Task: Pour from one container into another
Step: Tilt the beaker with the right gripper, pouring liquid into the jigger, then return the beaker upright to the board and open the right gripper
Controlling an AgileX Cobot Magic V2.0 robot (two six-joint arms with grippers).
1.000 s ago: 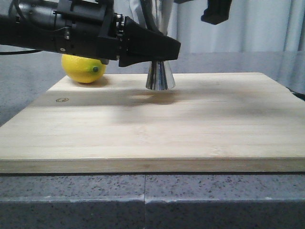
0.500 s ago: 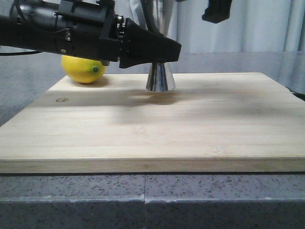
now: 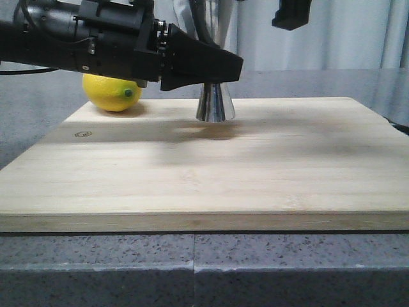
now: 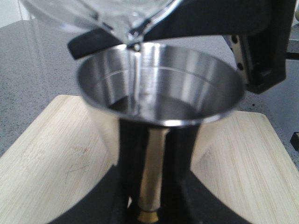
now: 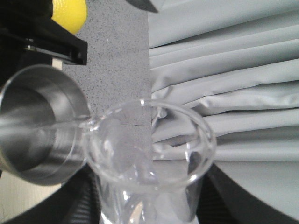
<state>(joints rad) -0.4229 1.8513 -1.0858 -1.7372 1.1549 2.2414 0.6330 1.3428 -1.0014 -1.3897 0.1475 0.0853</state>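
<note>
The steel jigger (image 4: 159, 95) is held above the wooden board (image 3: 268, 173), its lower cone (image 3: 215, 102) showing in the front view. My left gripper (image 4: 149, 191) is shut on its narrow waist, reaching in from the left (image 3: 220, 69). The clear glass beaker (image 5: 149, 156) is tipped in my right gripper (image 5: 149, 207), which is shut on its body. Its pouring lip (image 4: 133, 35) hangs over the jigger's rim (image 5: 42, 126), and a thin clear stream runs from the lip into the cup. In the front view only a black piece of the right gripper (image 3: 291, 14) shows at the top, and the beaker is hidden.
A yellow lemon (image 3: 114, 91) lies at the board's far left corner, behind my left arm. The board rests on a speckled grey counter (image 3: 192, 268). Grey curtains (image 5: 233, 70) hang behind the table.
The right gripper piece at the top of the front view has barely moved. The left gripper and the jigger have stayed in place.
</note>
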